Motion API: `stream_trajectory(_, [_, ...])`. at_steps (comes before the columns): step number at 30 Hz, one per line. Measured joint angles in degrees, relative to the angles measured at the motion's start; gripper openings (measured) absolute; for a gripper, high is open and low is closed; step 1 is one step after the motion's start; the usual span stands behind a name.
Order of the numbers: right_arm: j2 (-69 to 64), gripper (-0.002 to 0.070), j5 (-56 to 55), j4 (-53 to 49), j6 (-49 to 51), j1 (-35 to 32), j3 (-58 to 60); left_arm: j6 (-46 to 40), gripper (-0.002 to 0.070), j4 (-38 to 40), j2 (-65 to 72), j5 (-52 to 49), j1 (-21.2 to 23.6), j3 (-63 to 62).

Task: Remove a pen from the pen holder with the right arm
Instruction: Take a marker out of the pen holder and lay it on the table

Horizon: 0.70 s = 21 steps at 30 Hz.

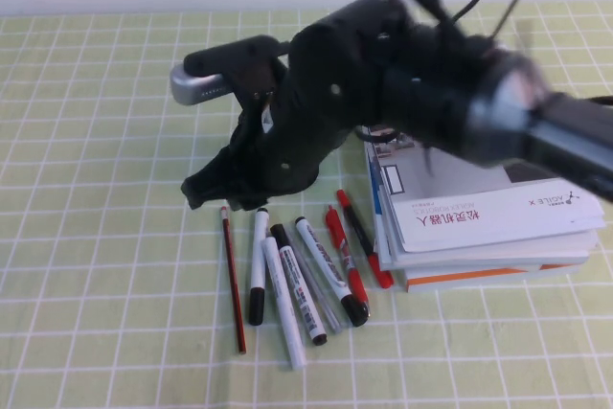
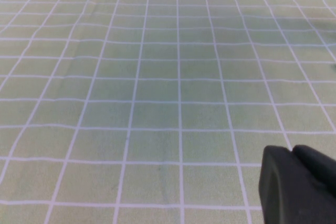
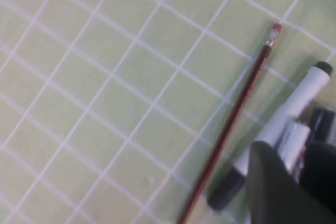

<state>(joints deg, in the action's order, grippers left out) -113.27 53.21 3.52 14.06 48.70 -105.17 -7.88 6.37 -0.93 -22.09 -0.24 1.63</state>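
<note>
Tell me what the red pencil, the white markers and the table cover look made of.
Red pencil: probably painted wood, with a metal ferrule and a red eraser.
White markers: smooth plastic barrels, black caps.
Table cover: likely cloth, matte green with a white grid, slightly rippled.
Right gripper hovers by the pencil's eraser end; left gripper hangs over plain cover.

surface: green checked tablecloth [image 1: 96, 237] | on it: pencil [image 1: 233, 280], markers [image 1: 326, 270], red pens [image 1: 341, 248], booklet stack [image 1: 479, 227]
</note>
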Motion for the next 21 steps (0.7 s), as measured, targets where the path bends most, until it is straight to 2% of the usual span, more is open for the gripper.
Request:
stream_trajectory(3, [7.0,0.003,0.2,-3.5,0.0,1.5,4.9,0.0,-0.0005,0.0,0.0,0.0,0.0,0.0])
stream_trajectory(6, [13.3,0.0001,0.6,-6.1,-0.1,1.5,10.6,0.0,-0.0005,0.0,0.0,0.0,0.0,0.0])
stream_trajectory(13, [30.3,-0.0011,0.6,-12.6,0.9,1.5,25.0,0.0,-0.0005,0.0,0.0,0.0,0.0,0.0])
stream_trajectory(21, [45.1,-0.0012,2.1,-11.8,0.9,1.5,42.0,0.0,-0.0005,0.0,0.0,0.0,0.0,0.0])
